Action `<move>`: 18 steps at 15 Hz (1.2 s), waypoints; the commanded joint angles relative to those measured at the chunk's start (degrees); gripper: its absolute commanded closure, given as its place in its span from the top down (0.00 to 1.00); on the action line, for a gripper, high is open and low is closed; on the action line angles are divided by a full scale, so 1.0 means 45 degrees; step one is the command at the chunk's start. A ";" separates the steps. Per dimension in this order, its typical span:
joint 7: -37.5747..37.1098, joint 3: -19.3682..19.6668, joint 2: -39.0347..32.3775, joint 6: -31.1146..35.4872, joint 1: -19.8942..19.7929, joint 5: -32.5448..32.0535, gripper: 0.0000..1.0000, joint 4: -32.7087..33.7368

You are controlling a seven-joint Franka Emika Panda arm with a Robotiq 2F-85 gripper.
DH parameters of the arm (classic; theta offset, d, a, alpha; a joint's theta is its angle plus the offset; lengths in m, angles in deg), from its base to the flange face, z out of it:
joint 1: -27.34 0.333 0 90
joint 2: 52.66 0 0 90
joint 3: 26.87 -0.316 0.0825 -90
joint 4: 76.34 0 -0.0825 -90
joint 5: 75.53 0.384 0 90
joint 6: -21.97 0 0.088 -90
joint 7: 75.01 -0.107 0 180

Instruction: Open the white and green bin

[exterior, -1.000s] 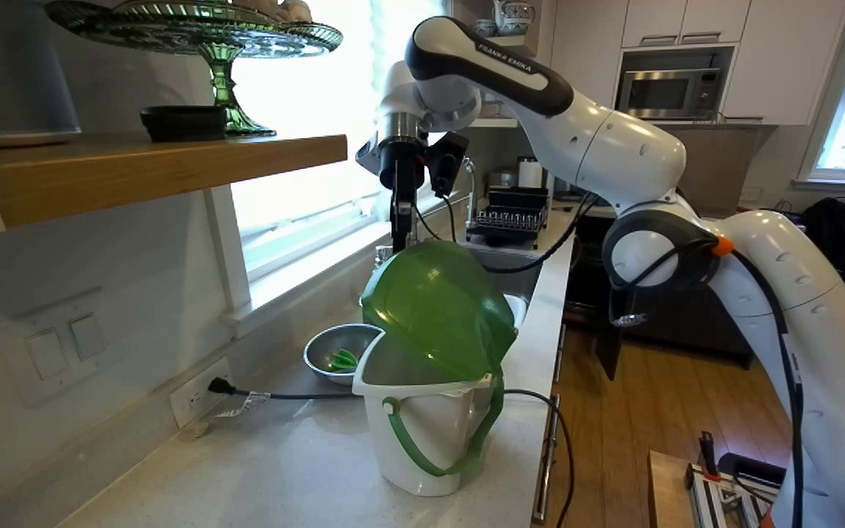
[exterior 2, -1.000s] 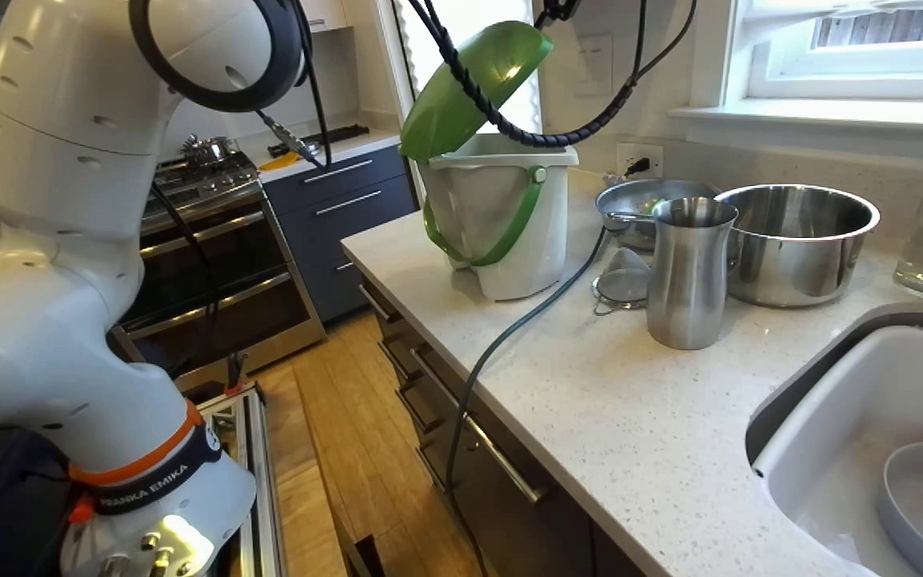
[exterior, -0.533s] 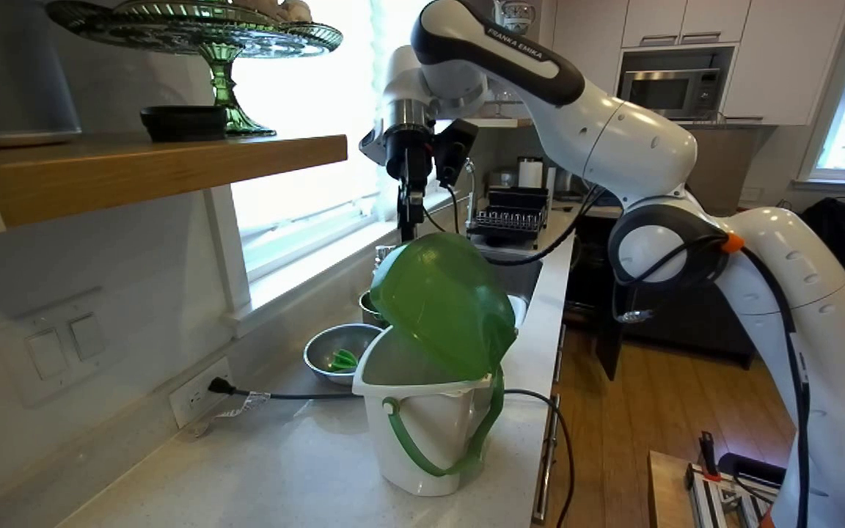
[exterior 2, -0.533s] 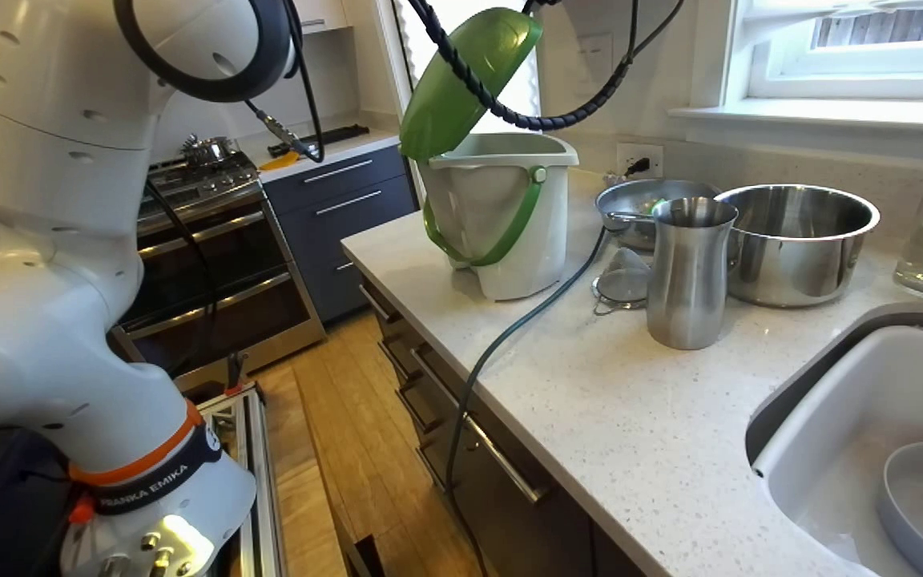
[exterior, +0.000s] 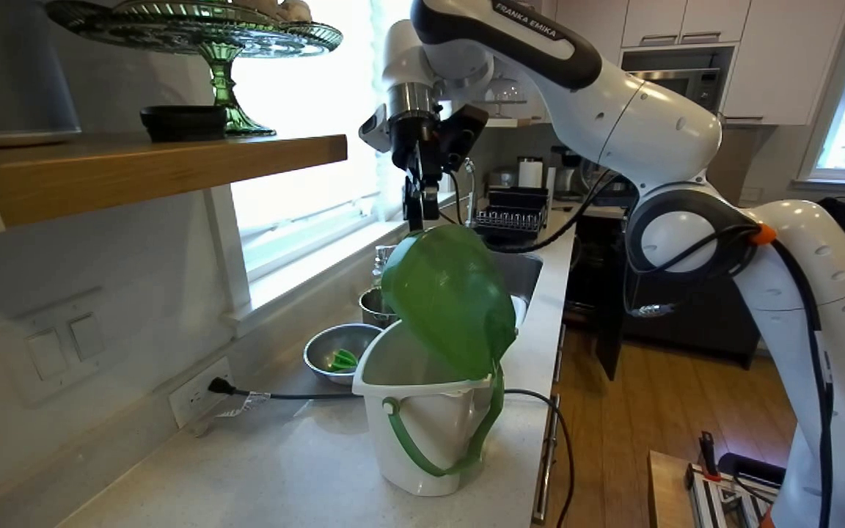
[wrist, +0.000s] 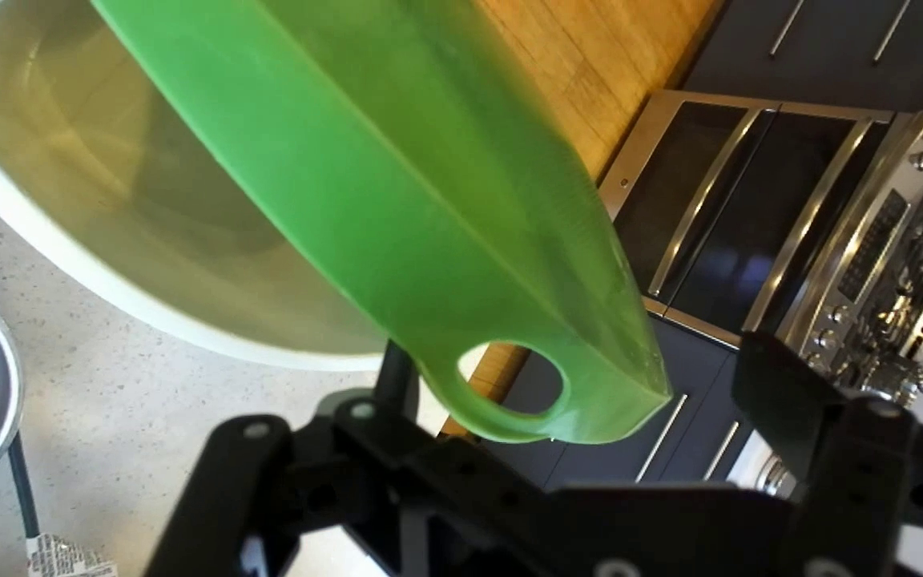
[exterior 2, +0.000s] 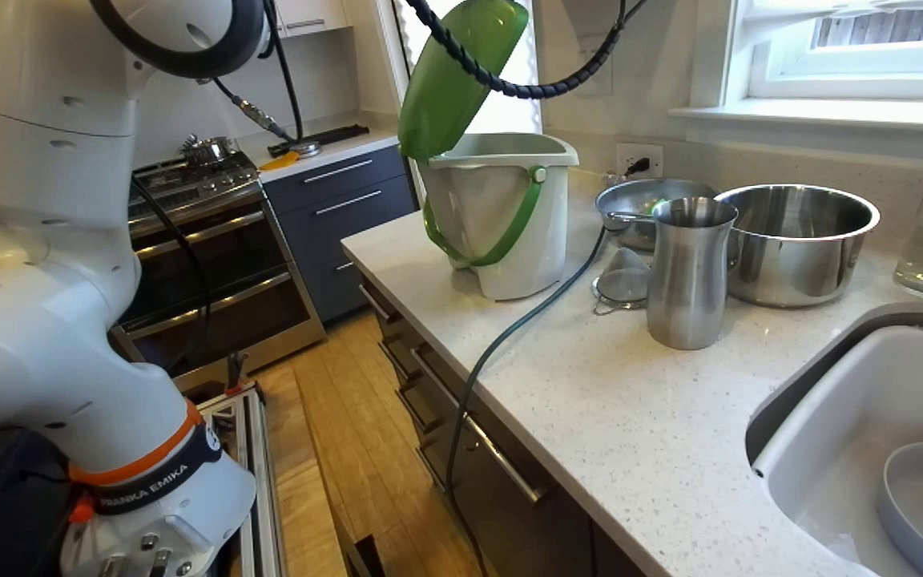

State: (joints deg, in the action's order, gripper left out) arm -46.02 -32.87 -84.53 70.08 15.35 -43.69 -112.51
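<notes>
A counter (exterior 2: pixel 558 393) by the window (exterior: pixel 312 125) bears the bin (exterior: pixel 426 422) (end effector (wrist: pixel 578 362) spread wide, empty).

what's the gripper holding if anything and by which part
Nothing: the gripper is open, its fingers apart; the wrist view shows the green lid's holed end between them.

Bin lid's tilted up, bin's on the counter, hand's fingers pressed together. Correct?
Not pressed together: the wrist view shows the hand open, its fingers wide apart. The rest holds: the lid is tilted up, and the bin stands on the counter.
</notes>
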 commanded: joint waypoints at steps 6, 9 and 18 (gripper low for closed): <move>0.1091 -0.0415 0.1776 0.0000 0.0181 -0.1309 1.00 -0.2094; 0.1468 -0.0575 0.2414 -0.0002 0.0112 -0.1527 1.00 -0.2842; 0.2389 -0.0596 0.4157 -0.0007 0.0261 -0.2227 1.00 -0.4750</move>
State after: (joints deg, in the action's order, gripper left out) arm -37.63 -35.63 -70.14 70.05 16.41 -51.49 -128.33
